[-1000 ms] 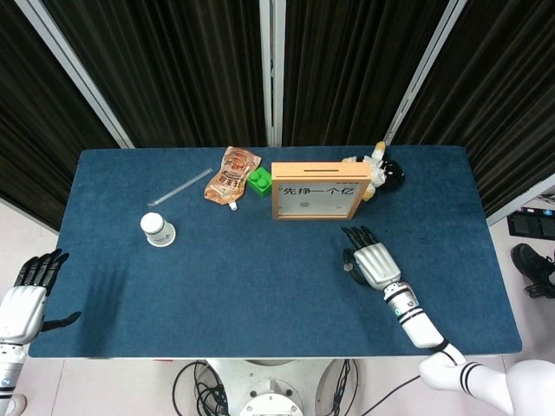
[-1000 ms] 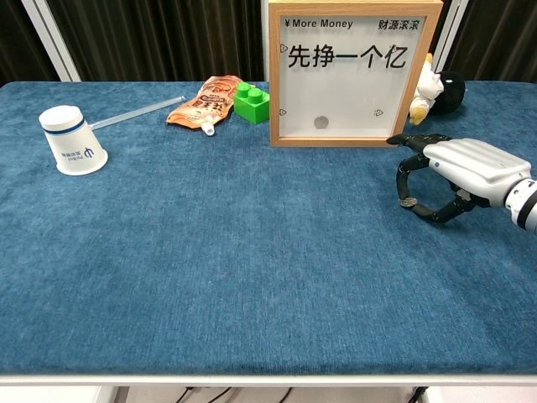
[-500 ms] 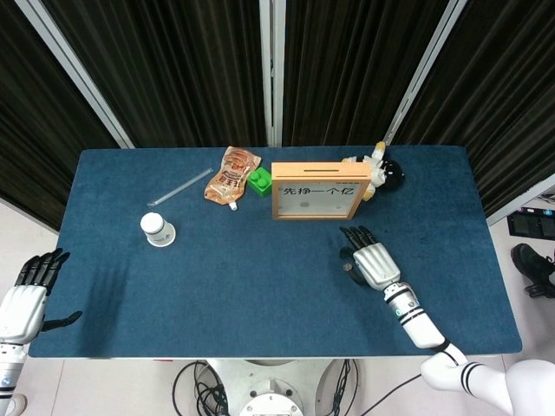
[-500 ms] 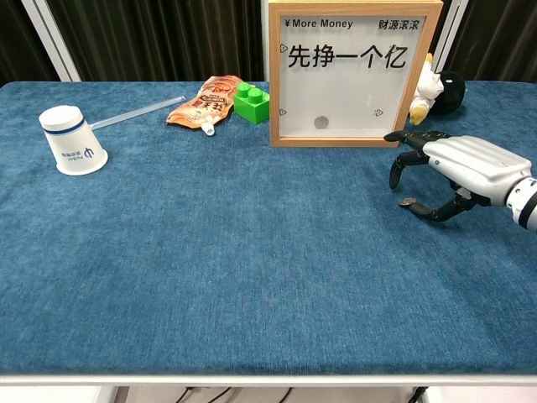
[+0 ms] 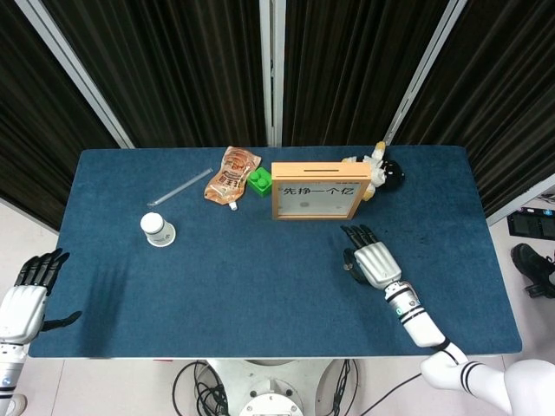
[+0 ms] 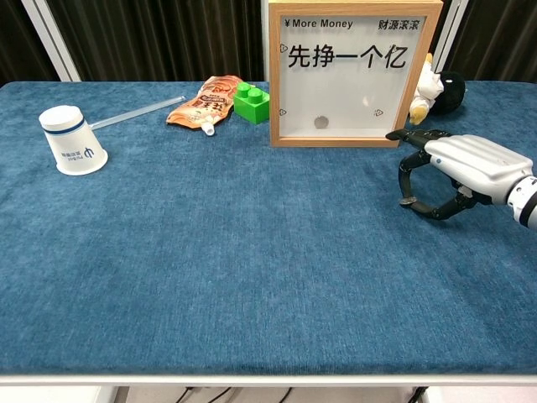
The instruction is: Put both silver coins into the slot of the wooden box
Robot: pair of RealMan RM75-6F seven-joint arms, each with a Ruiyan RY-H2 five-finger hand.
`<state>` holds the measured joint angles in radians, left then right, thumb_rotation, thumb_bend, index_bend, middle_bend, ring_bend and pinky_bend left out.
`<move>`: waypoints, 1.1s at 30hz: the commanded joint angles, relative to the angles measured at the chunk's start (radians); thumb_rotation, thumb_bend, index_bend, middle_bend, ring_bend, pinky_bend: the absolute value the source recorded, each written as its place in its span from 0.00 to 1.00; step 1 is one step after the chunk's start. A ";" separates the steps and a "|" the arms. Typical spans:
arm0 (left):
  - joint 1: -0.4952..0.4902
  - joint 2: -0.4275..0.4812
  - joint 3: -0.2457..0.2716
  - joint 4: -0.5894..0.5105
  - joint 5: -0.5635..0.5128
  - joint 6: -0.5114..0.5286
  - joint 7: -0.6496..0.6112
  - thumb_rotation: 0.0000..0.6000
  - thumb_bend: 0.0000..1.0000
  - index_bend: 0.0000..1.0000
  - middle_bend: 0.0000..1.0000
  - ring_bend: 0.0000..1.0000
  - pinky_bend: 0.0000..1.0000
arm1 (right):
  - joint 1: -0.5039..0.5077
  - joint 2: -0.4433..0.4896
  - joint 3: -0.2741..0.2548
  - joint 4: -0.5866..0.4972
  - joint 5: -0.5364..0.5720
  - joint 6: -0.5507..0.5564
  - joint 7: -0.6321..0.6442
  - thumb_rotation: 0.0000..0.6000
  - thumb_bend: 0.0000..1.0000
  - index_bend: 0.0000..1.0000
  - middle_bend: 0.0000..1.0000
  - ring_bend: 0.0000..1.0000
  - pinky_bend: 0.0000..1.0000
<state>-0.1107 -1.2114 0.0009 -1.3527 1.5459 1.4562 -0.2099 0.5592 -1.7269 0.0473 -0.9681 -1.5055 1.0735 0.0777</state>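
The wooden box (image 6: 352, 138) stands upright at the back of the blue table, with its slot (image 5: 318, 165) on the top edge. One silver coin (image 6: 321, 122) lies inside behind the glass. A second silver coin (image 6: 409, 201) lies on the cloth in front of the box's right corner. My right hand (image 6: 466, 164) reaches over it, and a fingertip and the thumb meet on the coin at the table surface. In the head view the right hand (image 5: 373, 260) hides that coin. My left hand (image 5: 26, 295) hangs off the table's front-left corner with its fingers spread, holding nothing.
A white paper cup (image 6: 72, 140) lies at the left with a clear straw (image 6: 138, 111) behind it. An orange pouch (image 6: 201, 102) and a green brick (image 6: 251, 102) sit left of the box. A plush toy (image 6: 436, 92) is behind its right side.
The right hand's finger lifted off the coin half a second ago and has now come back down to meet the thumb on it. The left hand has not moved.
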 commanded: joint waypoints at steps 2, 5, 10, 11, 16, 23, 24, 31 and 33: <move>0.002 -0.004 -0.003 0.004 -0.003 0.004 0.007 1.00 0.00 0.03 0.01 0.00 0.00 | 0.000 -0.005 0.003 0.004 0.004 0.001 -0.001 1.00 0.34 0.56 0.03 0.00 0.00; 0.001 -0.004 -0.003 0.004 -0.003 0.004 0.009 1.00 0.00 0.03 0.01 0.00 0.00 | 0.001 -0.006 0.003 0.007 0.004 -0.002 -0.002 1.00 0.35 0.57 0.03 0.00 0.00; 0.000 -0.004 -0.003 0.005 -0.004 0.002 0.006 1.00 0.00 0.03 0.01 0.00 0.00 | 0.002 -0.007 0.007 0.006 0.006 0.001 -0.001 1.00 0.37 0.59 0.03 0.00 0.00; 0.000 -0.004 -0.003 0.006 -0.004 0.002 0.006 1.00 0.00 0.03 0.01 0.00 0.00 | 0.002 -0.007 0.008 0.005 0.006 0.003 0.000 1.00 0.37 0.60 0.03 0.00 0.00; 0.003 -0.004 -0.002 0.005 -0.005 0.003 0.004 1.00 0.00 0.03 0.01 0.00 0.00 | -0.004 0.005 0.010 -0.014 0.000 0.027 0.011 1.00 0.38 0.62 0.04 0.00 0.00; 0.004 -0.002 0.002 -0.009 0.006 0.011 0.016 1.00 0.00 0.03 0.01 0.00 0.00 | -0.055 0.112 0.002 -0.170 -0.046 0.161 0.025 1.00 0.38 0.63 0.04 0.00 0.00; 0.004 -0.002 0.002 -0.011 0.008 0.013 0.018 1.00 0.00 0.03 0.01 0.00 0.00 | -0.063 0.134 0.001 -0.204 -0.056 0.186 0.024 1.00 0.38 0.63 0.04 0.00 0.00; 0.008 0.003 0.007 -0.030 0.028 0.033 0.027 1.00 0.00 0.03 0.01 0.00 0.00 | -0.105 0.319 0.026 -0.528 -0.107 0.319 0.025 1.00 0.38 0.65 0.05 0.00 0.00; 0.009 0.005 0.009 -0.034 0.034 0.038 0.029 1.00 0.00 0.03 0.01 0.00 0.00 | -0.106 0.360 0.047 -0.609 -0.115 0.341 0.003 1.00 0.37 0.65 0.06 0.00 0.00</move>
<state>-0.1022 -1.2075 0.0089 -1.3854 1.5782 1.4932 -0.1815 0.4742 -1.4628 0.0654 -1.4354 -1.5910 1.3476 0.0996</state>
